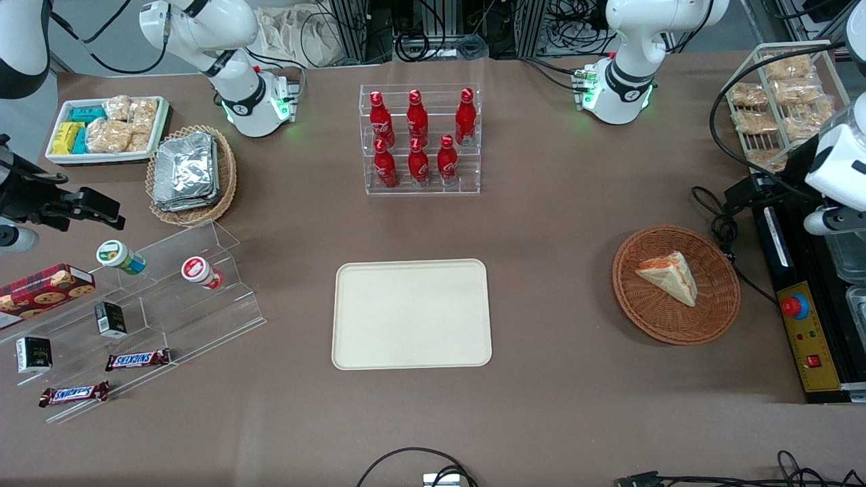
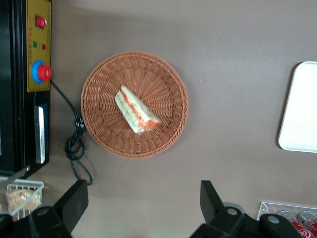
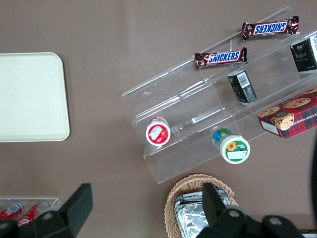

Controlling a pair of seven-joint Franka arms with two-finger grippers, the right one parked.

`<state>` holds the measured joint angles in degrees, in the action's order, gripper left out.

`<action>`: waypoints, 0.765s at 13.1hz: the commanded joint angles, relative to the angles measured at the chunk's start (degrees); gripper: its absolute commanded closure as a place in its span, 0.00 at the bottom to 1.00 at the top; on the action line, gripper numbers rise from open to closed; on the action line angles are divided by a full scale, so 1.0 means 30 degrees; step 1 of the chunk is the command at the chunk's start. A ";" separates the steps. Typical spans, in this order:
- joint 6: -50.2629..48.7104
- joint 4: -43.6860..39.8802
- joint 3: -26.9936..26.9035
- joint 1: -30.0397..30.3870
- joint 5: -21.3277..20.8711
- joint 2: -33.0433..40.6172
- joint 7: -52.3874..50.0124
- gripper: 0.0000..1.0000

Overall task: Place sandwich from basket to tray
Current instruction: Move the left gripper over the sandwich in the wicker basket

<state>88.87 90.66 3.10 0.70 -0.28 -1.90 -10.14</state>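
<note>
Sandwich, a small triangular wedge of pale bread with orange-red and green filling along its cut edge (image 1: 670, 274), is lying flat inside the round, shallow, reddish-brown woven wicker basket (image 1: 703, 321), toward the working arm's end of the brown table (image 1: 555, 216). Its filling edge is facing up and its narrow tip is pointing toward the front camera. Nothing is touching it.

Large flat cream-beige rectangular tray with rounded corners and a low raised rim (image 1: 411, 314) is sitting at the middle of the table, well apart from the basket, with nothing resting on it.

Left arm's two-finger gripper (image 2: 143, 206) is hanging high above the table beside the basket, its black fingers (image 2: 74, 201) standing wide apart and holding nothing. In the wrist view the basket and sandwich are lying clear of the fingertips.

Clear acrylic rack of red bottles (image 1: 419, 138) is standing farther from the front camera than the tray. A yellow control box with a red button (image 1: 802, 331) is lying just beside the basket, at the table's edge, and a black cable (image 1: 724, 230) is curling near the basket's rim.
</note>
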 commanded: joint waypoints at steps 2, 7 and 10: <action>0.0489 0.1296 -0.0036 0.0116 -0.0464 -0.0364 -0.1980 0.00; 0.5900 0.6945 -0.0124 0.0821 -0.0377 0.1041 -0.4435 0.00; 0.9479 0.9967 -0.0124 0.0850 -0.0377 0.1629 -0.7598 0.00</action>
<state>112.19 113.84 2.47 3.13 -0.96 -0.83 -27.74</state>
